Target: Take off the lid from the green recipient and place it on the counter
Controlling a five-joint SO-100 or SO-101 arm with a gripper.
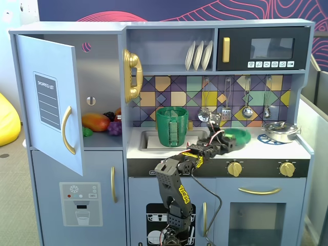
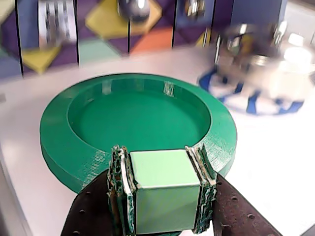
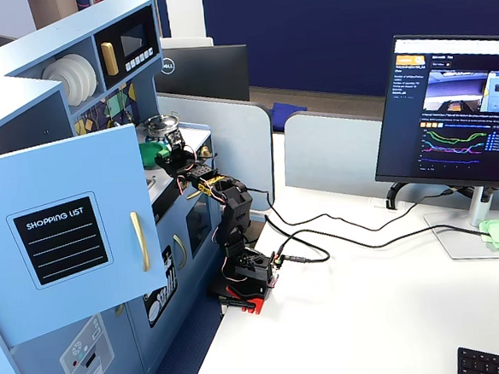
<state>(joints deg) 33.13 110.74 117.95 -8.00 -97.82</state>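
The green recipient [image 1: 172,126] stands open in the sink, with no lid on it. The lid [image 1: 238,136] is a flat green disc low over the white counter [image 1: 256,149], right of the sink; I cannot tell if it touches. In the wrist view the lid [image 2: 138,115] shows a recessed round face. My gripper [image 2: 165,157] is shut on a pale green block-shaped part at the lid's near edge. In a fixed view the gripper [image 1: 229,143] reaches from the front left. The lid also shows small in the other fixed view [image 3: 151,151].
A silver metal pan [image 1: 279,131] sits on a blue burner ring right of the lid, and close behind it in the wrist view [image 2: 266,73]. Utensils hang on the tiled back wall. The fridge door [image 1: 51,102] stands open at left.
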